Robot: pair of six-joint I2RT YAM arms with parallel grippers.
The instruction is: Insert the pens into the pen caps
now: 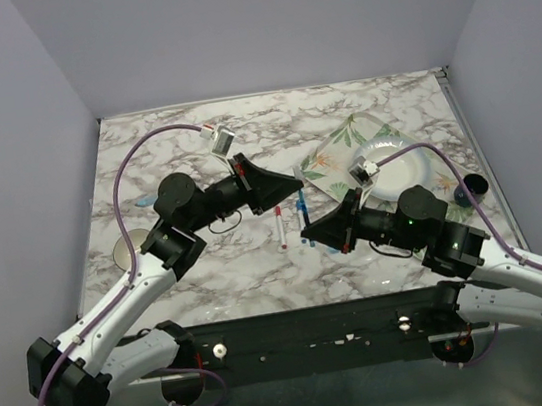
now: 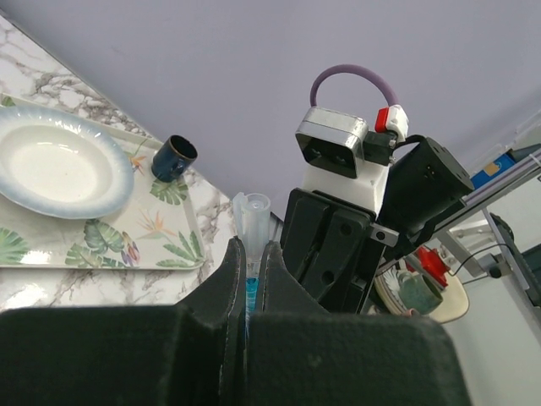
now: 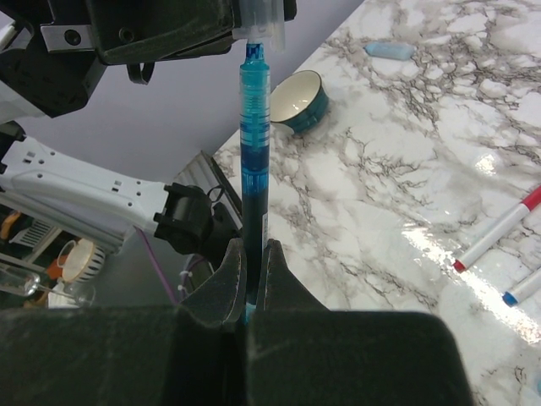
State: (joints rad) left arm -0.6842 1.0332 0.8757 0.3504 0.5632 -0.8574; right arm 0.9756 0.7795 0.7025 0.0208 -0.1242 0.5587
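My right gripper is shut on the blue-barrelled pen, which points up and away from it. My left gripper is shut on a pale translucent pen cap. In the right wrist view the pen's tip sits at the mouth of that cap. In the top view the two grippers meet nose to nose above mid-table, left and right. A white pen with a red end and one with a blue end lie below them. A light blue cap lies on the marble.
The floral tray at the back right holds a white plate. A dark round cup stands at the right edge. A teal bowl sits at the table's left side, also in the top view.
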